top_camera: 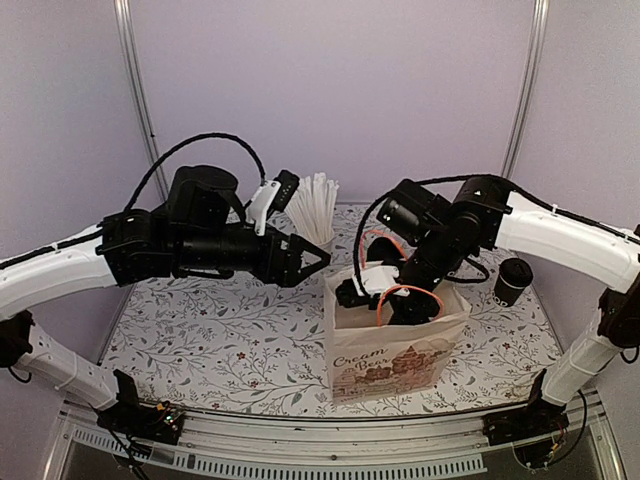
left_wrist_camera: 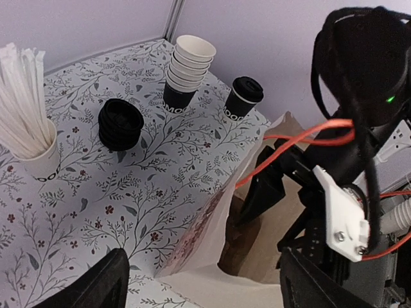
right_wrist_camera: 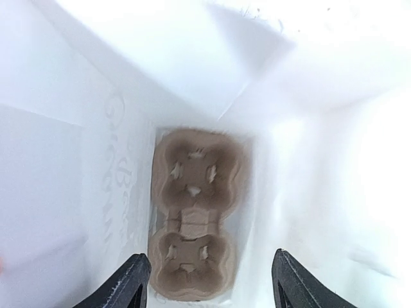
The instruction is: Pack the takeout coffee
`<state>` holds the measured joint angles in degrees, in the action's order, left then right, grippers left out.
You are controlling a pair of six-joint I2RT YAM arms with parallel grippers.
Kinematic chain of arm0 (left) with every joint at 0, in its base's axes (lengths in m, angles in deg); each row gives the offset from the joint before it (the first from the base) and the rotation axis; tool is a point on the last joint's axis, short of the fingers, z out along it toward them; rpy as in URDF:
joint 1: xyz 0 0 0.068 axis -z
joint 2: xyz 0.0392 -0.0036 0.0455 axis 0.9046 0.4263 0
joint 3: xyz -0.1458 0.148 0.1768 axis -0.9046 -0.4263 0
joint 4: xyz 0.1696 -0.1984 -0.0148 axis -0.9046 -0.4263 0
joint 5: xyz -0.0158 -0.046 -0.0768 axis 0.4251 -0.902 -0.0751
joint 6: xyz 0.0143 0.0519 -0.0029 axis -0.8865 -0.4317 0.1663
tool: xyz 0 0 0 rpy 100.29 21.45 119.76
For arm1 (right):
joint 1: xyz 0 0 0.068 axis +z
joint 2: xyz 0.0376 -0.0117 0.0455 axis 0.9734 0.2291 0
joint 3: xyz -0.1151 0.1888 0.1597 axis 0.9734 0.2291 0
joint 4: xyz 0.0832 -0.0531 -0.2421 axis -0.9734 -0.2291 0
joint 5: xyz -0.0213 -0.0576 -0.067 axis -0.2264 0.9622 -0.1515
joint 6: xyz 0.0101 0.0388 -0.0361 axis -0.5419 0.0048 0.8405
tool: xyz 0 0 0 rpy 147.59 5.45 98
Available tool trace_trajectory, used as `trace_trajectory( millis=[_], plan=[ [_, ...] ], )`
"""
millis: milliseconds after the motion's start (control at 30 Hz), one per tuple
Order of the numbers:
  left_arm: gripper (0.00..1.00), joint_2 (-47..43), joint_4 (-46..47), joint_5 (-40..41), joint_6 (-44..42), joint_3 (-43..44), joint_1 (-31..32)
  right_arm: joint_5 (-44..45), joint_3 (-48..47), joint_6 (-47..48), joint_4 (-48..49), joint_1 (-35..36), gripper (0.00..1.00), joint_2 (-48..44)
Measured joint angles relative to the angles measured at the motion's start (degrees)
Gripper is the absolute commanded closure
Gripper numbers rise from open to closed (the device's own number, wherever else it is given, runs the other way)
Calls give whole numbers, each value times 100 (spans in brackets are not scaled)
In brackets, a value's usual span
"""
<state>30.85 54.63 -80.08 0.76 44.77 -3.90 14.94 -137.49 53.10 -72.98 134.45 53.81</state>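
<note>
Brown pulp cup carrier (right_wrist_camera: pixel 192 218) empty in white paper bag (top_camera: pixel 395 360); right pincer (right_wrist_camera: pixel 209 282) released above it, left pincer (left_wrist_camera: pixel 202 285) released outside. Coffee, black lidded paper cup (top_camera: pixel 512 280), stands on tabletop (top_camera: pixel 200 340) right of bag. I should lift out vertically.

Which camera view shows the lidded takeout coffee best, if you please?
Left wrist view: the takeout coffee stands whole, lid clear. The top view shows it small, at the far right; the right wrist view misses it.

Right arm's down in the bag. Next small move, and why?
Probably lift the right fingers straight up out of the bag: they stand open, the cup carrier lies free on the bottom, and the lidded coffee stands outside it.
</note>
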Motion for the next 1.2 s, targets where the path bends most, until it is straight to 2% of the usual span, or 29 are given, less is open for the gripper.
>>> trace_trajectory(
  millis=[200,500,933,1000,1033,1167,1200],
  plan=[
    [17,778,28,-205,-706,951,-2,-122,-321,280,-15,0,32,-439],
    [18,1460,0,-468,-1388,1486,-2,-205,-444,518,-13,0,34,-728],
    [44,2135,-608,-680,-1961,2127,0,-350,-750,619,232,-50,41,-1897],
    [50,2201,-673,-758,-2017,2131,0,-415,-896,581,286,-168,41,-1974],
    [57,2229,-704,-778,-2035,2133,0,-461,-964,568,321,-254,41,-2011],
    [96,2393,-914,-855,-2159,2264,0,-551,-1084,461,538,-680,44,-2229],
    [100,2430,-986,-861,-2173,2306,2,-590,-1080,402,629,-837,44,-2310]
  ],
)
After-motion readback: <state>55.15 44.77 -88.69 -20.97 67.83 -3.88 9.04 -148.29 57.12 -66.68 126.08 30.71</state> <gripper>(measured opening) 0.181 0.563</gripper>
